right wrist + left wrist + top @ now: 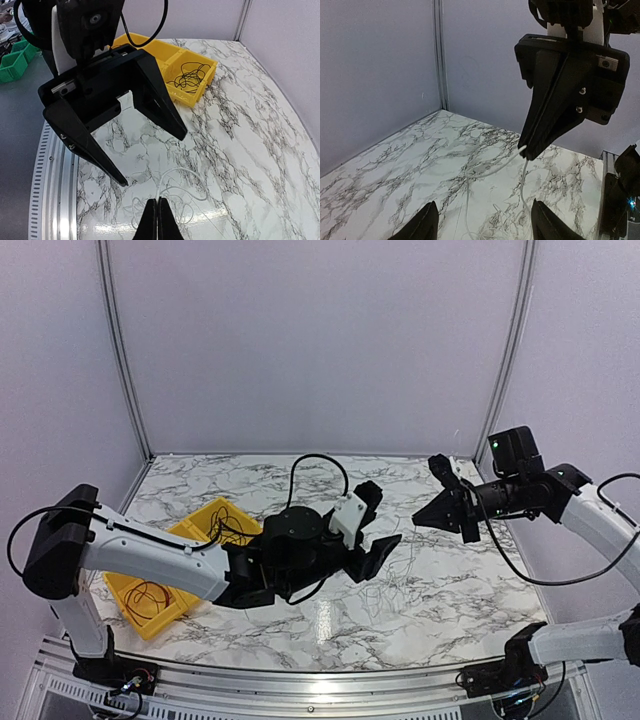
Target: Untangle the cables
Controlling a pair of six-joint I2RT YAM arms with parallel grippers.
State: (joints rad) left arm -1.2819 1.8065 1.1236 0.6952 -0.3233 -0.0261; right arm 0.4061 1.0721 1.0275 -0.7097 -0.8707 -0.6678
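A pale white cable (186,169) lies in a loose tangle on the marble table. My right gripper (157,201) is shut on a strand of it and holds that strand lifted off the table. The left wrist view shows the same grip, the right gripper (529,150) with the white cable (522,185) hanging from its tip. My left gripper (484,204) is open and empty, well above the tangle and facing the right one; it also shows in the top view (388,515). The right gripper (420,520) hovers mid-right. Black cables (189,75) lie in a yellow bin.
The yellow bin (190,530) with two compartments sits at the left of the table, black loops (150,598) in its near part as well. Green bins (15,60) stand off the table. A metal rail (50,190) runs along the near edge. Walls close the back and sides.
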